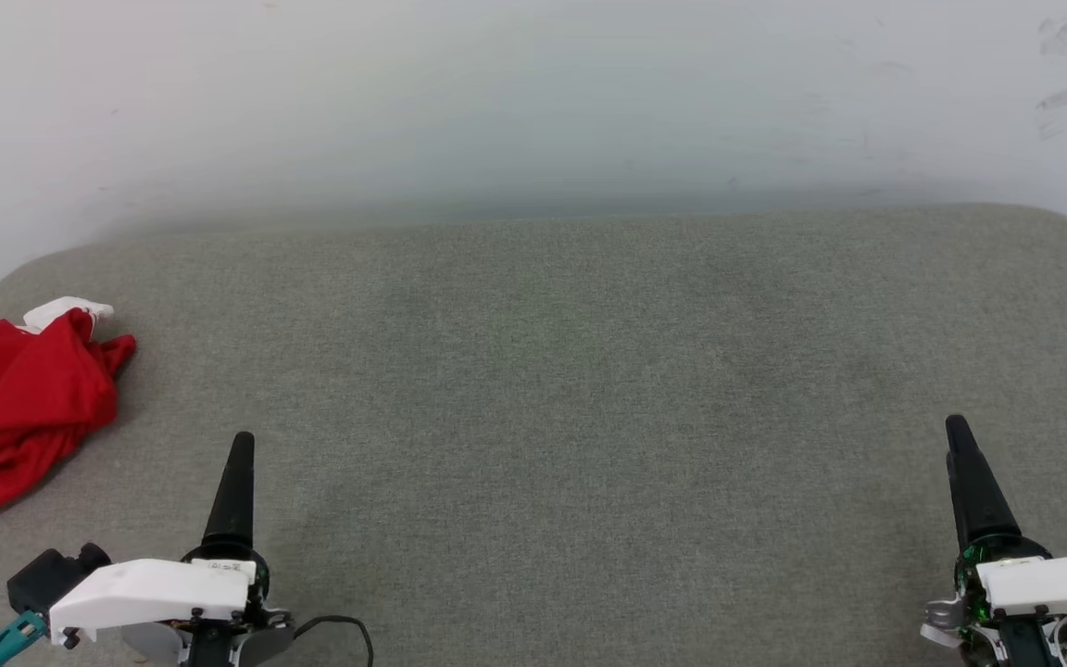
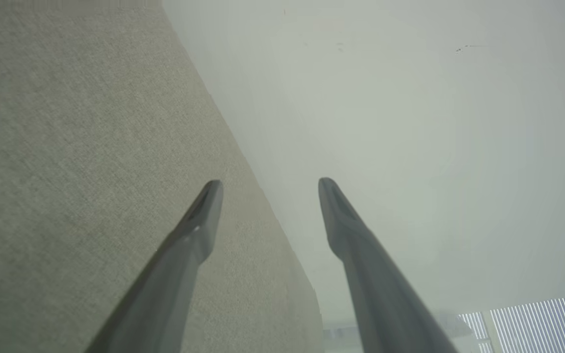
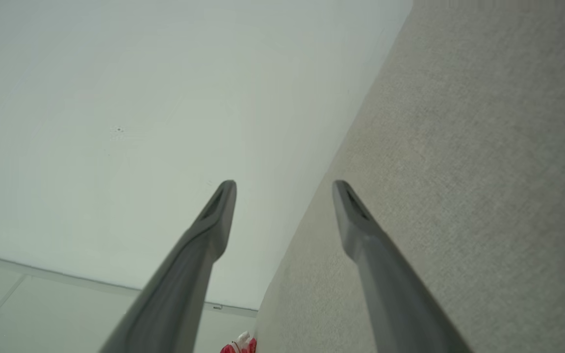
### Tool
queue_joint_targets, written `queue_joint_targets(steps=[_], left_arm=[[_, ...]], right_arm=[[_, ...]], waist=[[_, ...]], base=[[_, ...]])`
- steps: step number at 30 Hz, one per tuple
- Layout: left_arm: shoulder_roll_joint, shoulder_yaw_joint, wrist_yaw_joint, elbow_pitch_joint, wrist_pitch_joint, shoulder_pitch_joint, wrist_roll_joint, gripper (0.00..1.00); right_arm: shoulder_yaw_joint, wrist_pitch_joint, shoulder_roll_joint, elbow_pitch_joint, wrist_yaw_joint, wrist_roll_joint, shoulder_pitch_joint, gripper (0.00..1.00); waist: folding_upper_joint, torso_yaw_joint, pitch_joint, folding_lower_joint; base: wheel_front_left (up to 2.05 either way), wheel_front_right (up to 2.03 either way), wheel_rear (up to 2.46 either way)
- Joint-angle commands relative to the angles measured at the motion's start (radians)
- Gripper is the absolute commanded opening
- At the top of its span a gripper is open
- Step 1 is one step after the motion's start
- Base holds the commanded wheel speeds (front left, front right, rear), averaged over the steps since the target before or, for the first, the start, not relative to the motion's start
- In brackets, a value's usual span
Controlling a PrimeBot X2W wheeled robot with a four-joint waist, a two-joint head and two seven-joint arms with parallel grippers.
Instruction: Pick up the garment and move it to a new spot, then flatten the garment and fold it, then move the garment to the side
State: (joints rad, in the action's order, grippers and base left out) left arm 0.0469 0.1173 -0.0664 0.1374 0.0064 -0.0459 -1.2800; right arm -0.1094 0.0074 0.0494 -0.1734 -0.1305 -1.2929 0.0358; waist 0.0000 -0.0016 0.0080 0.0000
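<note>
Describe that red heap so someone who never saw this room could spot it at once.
Start with the grey fabric surface against the pale wall. Go to its left edge, past the left gripper: a crumpled red garment lies there. Nothing else on the grey is red, and a white bit pokes out at its top.

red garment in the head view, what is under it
The garment lies bunched on the grey padded surface, which shows right up to its edges. Its folds cover whatever is directly beneath, and its left part runs off the picture.
</note>
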Motion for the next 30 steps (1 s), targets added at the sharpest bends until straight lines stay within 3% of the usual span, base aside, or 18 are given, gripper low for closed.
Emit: queue_joint_targets(steps=[1,12,30], left_arm=[[0.002,-0.012,0.017,-0.04,-0.014,-0.001,0.081,1.0],[0.003,-0.073,0.096,-0.083,-0.056,0.029,0.365,1.0],[0.054,-0.175,0.18,-0.106,-0.112,0.058,0.629,1.0]], right_arm=[[0.003,-0.013,0.002,0.039,0.0,0.059,0.006,1.0],[0.037,-0.055,0.002,0.107,0.0,0.347,-0.021,1.0],[0.067,-0.112,0.002,0.124,0.0,0.629,-0.064,1.0]], waist=[[0.0,0.0,0.001,0.0],[0.0,0.0,0.002,0.0],[0.0,-0.003,0.001,0.0]], base=[[0.0,0.0,0.0],[0.0,0.0,0.0],[0.0,0.0,0.0]])
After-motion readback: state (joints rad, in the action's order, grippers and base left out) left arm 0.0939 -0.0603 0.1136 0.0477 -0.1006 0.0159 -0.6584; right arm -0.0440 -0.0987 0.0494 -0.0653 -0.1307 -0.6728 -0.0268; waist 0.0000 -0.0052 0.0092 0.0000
